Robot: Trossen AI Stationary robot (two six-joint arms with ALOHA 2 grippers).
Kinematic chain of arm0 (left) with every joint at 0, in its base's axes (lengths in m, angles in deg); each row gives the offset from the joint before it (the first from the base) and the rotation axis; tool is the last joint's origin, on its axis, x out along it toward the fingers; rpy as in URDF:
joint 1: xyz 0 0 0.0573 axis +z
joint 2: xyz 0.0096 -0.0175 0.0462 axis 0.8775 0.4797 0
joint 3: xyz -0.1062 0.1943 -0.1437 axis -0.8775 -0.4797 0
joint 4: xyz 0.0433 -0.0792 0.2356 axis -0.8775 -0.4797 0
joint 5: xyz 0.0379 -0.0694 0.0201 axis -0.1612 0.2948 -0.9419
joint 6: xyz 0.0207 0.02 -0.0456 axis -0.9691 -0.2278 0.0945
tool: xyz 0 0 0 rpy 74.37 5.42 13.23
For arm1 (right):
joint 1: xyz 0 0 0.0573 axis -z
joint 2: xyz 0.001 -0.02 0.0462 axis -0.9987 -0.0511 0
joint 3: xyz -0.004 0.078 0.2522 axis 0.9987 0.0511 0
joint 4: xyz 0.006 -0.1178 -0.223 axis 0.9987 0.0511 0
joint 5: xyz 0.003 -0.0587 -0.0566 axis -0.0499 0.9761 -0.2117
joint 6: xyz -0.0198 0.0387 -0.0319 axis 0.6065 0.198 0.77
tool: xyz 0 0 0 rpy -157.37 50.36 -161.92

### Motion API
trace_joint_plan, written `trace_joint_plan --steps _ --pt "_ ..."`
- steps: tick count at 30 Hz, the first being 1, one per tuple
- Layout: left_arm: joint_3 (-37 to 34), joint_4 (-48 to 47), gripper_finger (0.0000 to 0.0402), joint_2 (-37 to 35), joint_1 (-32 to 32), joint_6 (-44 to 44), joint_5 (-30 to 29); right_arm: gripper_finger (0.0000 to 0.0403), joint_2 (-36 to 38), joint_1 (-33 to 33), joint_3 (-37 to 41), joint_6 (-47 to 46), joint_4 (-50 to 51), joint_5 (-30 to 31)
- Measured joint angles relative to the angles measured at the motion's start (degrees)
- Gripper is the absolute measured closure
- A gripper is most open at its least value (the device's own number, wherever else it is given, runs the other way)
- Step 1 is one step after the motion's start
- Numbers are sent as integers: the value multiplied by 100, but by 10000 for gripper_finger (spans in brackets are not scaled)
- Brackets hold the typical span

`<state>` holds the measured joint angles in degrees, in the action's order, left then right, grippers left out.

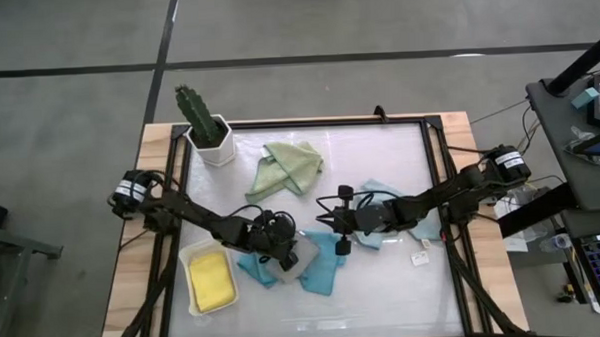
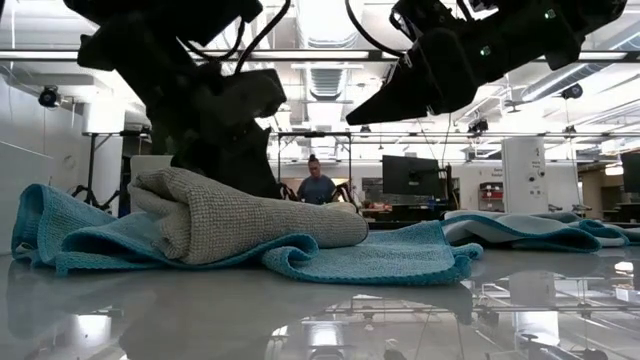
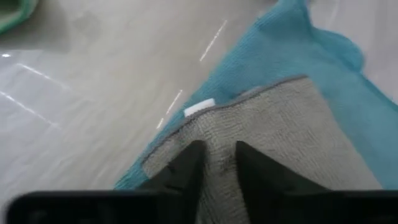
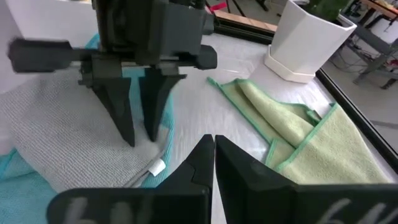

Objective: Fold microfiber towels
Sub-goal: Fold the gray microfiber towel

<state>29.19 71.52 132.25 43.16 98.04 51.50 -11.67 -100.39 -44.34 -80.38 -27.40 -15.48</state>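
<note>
My left gripper (image 4: pixel 138 134) pressed its parted fingers onto the grey towel (image 3: pixel 273 155), which lay rumpled atop the teal towel (image 2: pixel 380 258) near the table's front; whether it gripped the cloth, I could not tell. My right gripper (image 4: pixel 213 144) hovered alongside, clenched empty.

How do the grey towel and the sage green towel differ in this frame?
The grey towel lies on a teal towel; the sage green towel lies alone on the table near the white planter. The left gripper has its fingertips down on the grey towel; no gripper is at the green one. Both are loosely folded, not flat.
</note>
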Motion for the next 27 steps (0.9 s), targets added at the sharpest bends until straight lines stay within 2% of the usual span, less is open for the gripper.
trace_joint_plan --steps 2,4,6,8,15,19,21,27 --pt "0 -1 366 -25 -15 -112 90 394 -1 4 6 -145 18 -151" --pt "7 -9 391 -47 -33 -234 104 392 -2 65 6 -294 25 -706" --pt "35 -12 392 -91 -55 -394 112 383 -2 151 -10 -509 45 -1213" --pt "80 2 393 -119 -63 -547 110 366 -28 245 -41 -672 70 -1457" --pt "278 -4 400 -157 -180 -1422 93 276 -41 447 -44 -565 111 -1984" --pt "357 -9 401 -161 -206 -1831 93 231 -41 526 -86 -386 89 -2003" --pt "375 -6 401 -176 -205 -1925 90 215 -70 565 -124 -300 76 -2094" --pt "372 -3 401 -183 -214 -1906 80 190 -195 746 -178 69 78 -3026"
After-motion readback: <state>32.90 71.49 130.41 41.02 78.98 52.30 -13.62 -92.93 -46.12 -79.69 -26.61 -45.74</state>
